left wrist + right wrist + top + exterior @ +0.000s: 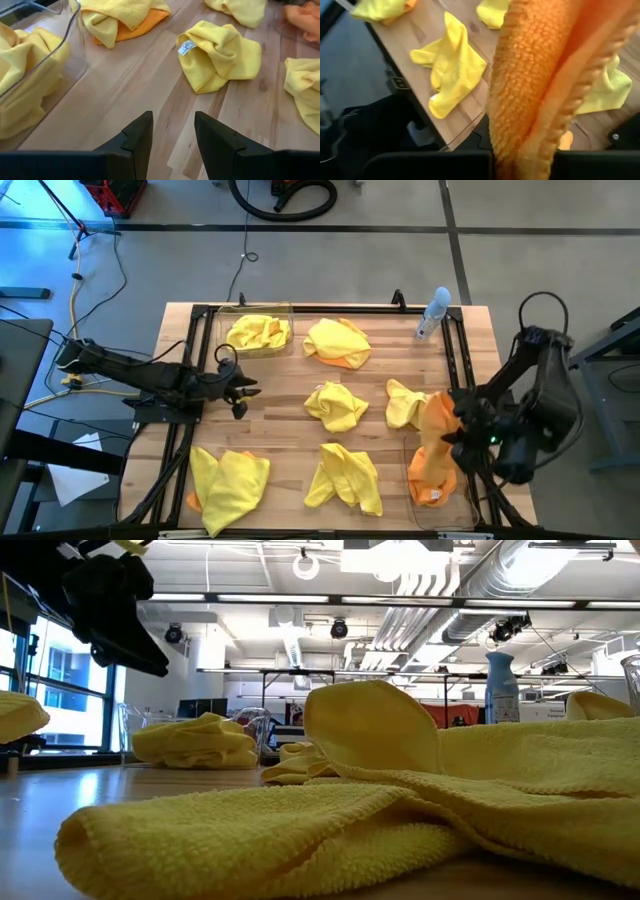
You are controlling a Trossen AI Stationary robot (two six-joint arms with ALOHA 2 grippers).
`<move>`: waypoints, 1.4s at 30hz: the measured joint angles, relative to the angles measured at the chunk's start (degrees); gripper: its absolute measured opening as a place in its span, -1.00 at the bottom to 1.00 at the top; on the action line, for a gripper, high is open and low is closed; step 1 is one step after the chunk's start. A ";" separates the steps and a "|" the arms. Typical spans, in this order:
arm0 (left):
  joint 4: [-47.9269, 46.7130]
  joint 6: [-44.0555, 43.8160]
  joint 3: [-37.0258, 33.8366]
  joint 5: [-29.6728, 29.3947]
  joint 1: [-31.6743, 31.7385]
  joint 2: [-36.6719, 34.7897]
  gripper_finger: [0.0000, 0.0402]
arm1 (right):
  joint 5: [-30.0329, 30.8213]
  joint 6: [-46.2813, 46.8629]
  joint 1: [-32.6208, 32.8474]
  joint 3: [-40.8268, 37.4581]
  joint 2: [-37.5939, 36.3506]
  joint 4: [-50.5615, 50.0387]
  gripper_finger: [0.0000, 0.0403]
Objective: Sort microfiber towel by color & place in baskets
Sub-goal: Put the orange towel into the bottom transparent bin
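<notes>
Hanging lengthwise down from the clamped right hand, an orange towel trails into the basket; left hand open.

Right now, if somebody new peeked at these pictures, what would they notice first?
Probably the bright orange microfiber towel dangling from the right gripper over the clear plastic basket at the table's right side. Next, crumpled yellow microfiber towels scattered over the wooden table, with more heaped in the other clear basket at the far left. The left gripper hovers open and empty beside that basket.
</notes>
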 joint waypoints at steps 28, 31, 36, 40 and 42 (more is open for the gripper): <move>4.25 2.13 -2.69 1.86 0.00 -0.93 -0.32 | -11.04 21.77 2.06 -36.37 3.43 35.65 -1.00; 4.23 2.11 -2.69 1.86 0.00 -0.93 -0.32 | -11.65 21.78 0.99 -40.40 3.43 39.28 -1.00; 4.17 1.67 -2.69 1.88 0.00 -0.93 -0.32 | -13.28 21.06 -0.69 -45.81 3.27 45.68 -0.98; 4.07 1.66 -2.69 1.88 0.02 -0.93 -0.32 | -14.45 18.56 -1.46 -46.50 3.32 48.59 -0.80; 3.90 1.66 -2.69 1.86 0.02 -0.93 -0.32 | -14.58 17.80 -1.42 -45.81 3.36 48.57 -0.66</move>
